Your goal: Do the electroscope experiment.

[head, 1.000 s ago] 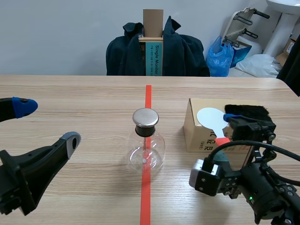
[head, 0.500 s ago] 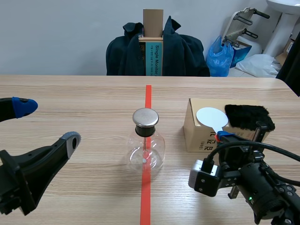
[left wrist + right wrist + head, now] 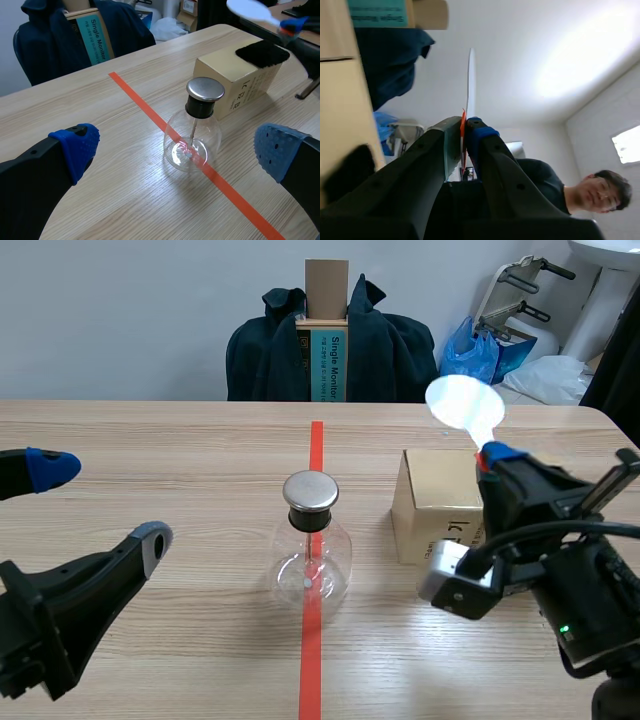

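Note:
The electroscope, a clear glass flask (image 3: 316,558) with a metal cap (image 3: 310,491), stands on the red tape line at mid-table. To its right sits a cardboard box (image 3: 432,502); in the left wrist view black fur (image 3: 262,51) lies on top of it. My right gripper (image 3: 489,456) is shut on the red handle (image 3: 463,131) of a white round paddle (image 3: 463,403) and holds it nearly flat above the box. My left gripper (image 3: 100,505) stands open at the left, well short of the flask (image 3: 192,145), with its blue pads (image 3: 76,146) wide apart.
Behind the table's far edge stands a chair draped with a dark jacket (image 3: 390,350), with a tall carton (image 3: 326,335) on it. A blue bag (image 3: 468,362) lies at the back right. A person (image 3: 590,195) shows in the right wrist view.
My right gripper closed on the paddle's handle, lifted it off the box and held it nearly flat. The left arm, flask and box stayed put.

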Tool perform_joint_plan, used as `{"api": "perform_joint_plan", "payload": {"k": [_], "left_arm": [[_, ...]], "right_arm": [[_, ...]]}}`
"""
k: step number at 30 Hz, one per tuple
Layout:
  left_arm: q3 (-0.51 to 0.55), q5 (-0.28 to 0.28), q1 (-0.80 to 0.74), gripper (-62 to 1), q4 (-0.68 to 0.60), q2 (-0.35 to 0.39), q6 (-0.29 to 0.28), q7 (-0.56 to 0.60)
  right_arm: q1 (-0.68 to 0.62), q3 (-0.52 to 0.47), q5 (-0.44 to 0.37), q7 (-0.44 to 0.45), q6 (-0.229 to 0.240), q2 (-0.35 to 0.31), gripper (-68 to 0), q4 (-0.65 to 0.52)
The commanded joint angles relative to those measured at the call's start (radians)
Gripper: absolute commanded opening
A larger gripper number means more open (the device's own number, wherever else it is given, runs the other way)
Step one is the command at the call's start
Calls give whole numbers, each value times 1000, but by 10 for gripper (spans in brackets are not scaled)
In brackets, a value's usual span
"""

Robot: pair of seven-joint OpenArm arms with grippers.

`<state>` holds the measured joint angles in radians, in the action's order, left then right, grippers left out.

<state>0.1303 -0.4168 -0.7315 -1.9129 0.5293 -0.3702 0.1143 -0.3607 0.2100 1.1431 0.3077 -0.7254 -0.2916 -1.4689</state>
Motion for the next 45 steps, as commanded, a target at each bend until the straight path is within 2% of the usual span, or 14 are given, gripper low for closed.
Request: {"api": "perform_joint_plan", "payload": {"k": [1,3,7,12,15,17,20,23,26,31,35,41,43,45], "left_arm": [[-6,-6,1,8,-11,6,-2,-10],[-16,-7,2,-159,-4,32,-7,-37],[-57,-11,68,-587,52,100,-41,-106],[-137,-10,225,-592,211,103,-103,-94],[-227,-6,333,-592,338,103,-161,-8],[-302,1,409,-592,418,101,-177,32],[-406,47,517,-592,533,79,-176,93],[-492,59,608,-592,637,45,-175,138],[-560,116,674,-592,715,10,-168,176],[-629,178,723,-592,800,-31,-125,227],[-649,178,729,-592,835,-37,-111,275],[-651,189,730,-592,840,-60,-65,290],[-661,216,730,-592,840,-68,-57,290],[-678,231,729,-592,840,-75,-43,289]], "right_arm": [[14,-21,-27,-2,-58,-16,-667,-65],[14,-37,-53,-2,-58,-16,-667,-109],[14,-80,-109,-2,-58,-16,-667,-196],[14,-116,-154,-2,-58,-16,-667,-285],[12,-135,-161,-2,-58,-16,-667,-309],[12,-145,-161,3,-58,-16,-667,-311],[11,-151,-161,2,-58,-16,-667,-311],[11,-161,-161,2,-58,-16,-667,-311],[11,-170,-171,2,-58,-16,-667,-311],[11,-170,-171,2,-58,-16,-667,-311],[11,-170,-179,2,-56,-16,-667,-311],[12,-170,-162,16,97,-15,-667,-296],[14,-163,-148,52,146,-13,-667,-272],[20,-149,-148,111,169,-13,-667,-233]]}}
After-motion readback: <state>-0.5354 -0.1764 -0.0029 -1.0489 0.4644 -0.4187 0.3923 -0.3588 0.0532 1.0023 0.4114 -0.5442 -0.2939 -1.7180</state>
